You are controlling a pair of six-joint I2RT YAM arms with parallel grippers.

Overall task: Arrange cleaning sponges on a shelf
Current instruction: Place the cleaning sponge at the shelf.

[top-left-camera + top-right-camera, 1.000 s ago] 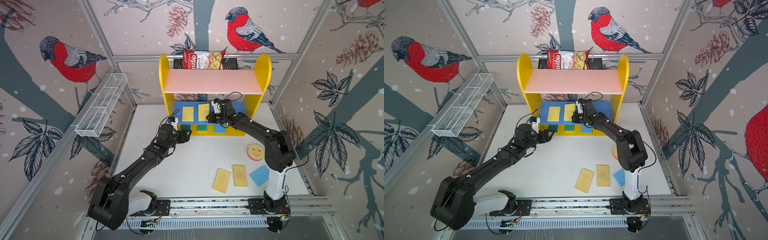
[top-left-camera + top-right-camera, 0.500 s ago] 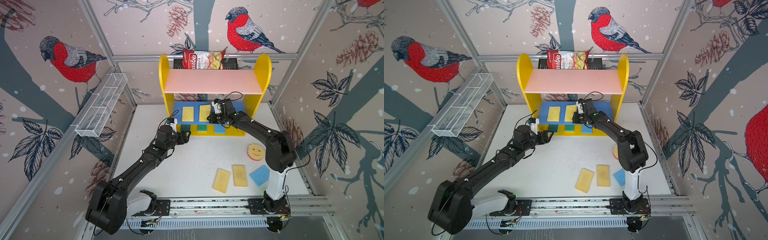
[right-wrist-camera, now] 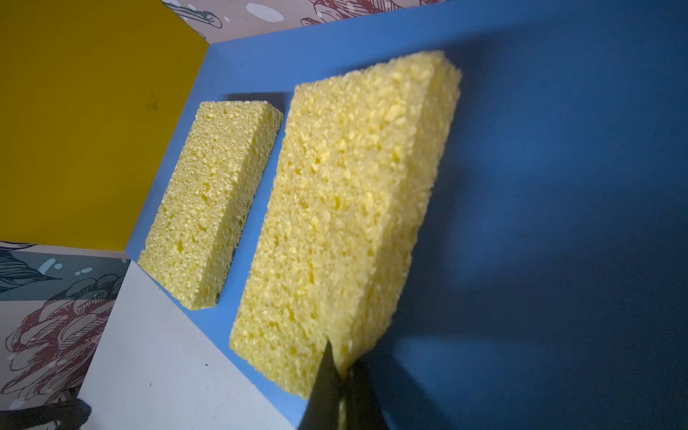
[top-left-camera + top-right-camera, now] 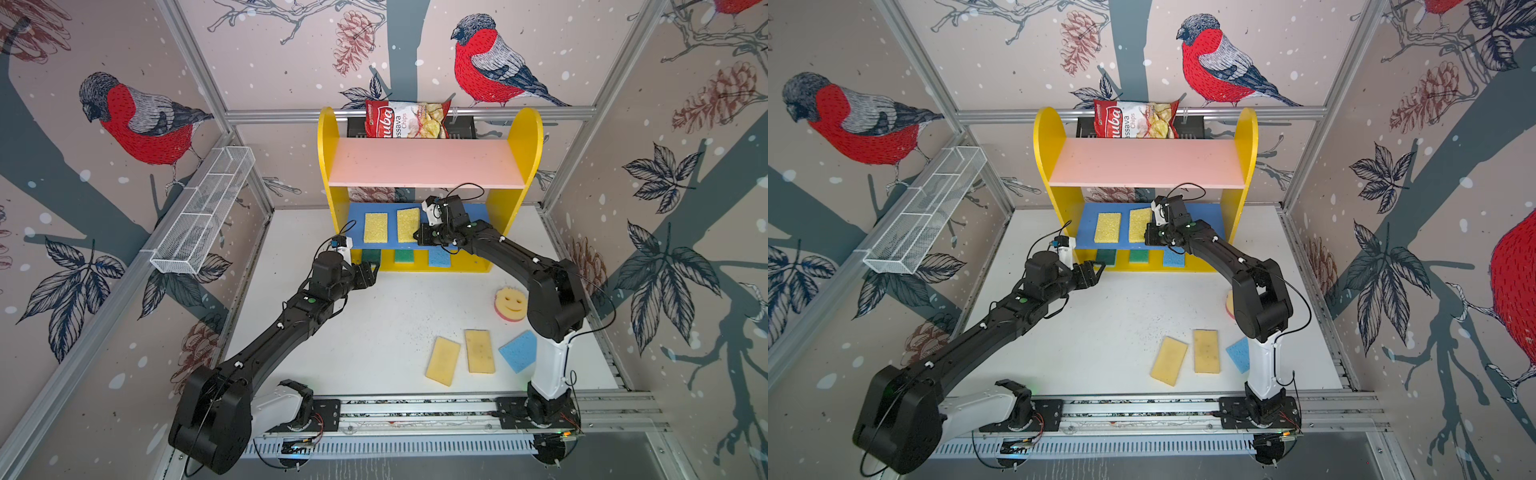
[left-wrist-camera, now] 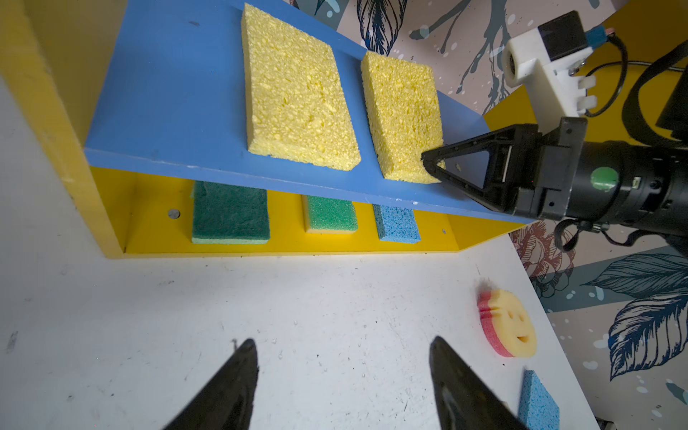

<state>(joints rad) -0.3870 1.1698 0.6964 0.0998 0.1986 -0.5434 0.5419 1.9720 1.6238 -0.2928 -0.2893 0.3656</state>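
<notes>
Barely anything's moved this past second. My left fingers [image 5: 231, 387] hang well open and empty above the white counter [image 5: 335, 298]. The bright yellow porous rectangular sponge [image 5: 402, 115] rests on the shelf's blue middle board [image 5: 167, 93], my right fingers [image 5: 484, 138] still pinching its corner. Placement looks done; release next, I reckon.

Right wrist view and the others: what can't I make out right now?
- Smiley sponge: nearly all hidden behind the right arm in a top view.
- Loose blue sponge: cut by the left wrist view's edge.
- Base-tier sponges: backs hidden under the blue board, left wrist view.
- Right gripper: jaws blurred and cut off in the right wrist view, pinching a corner of the yellow sponge.
</notes>
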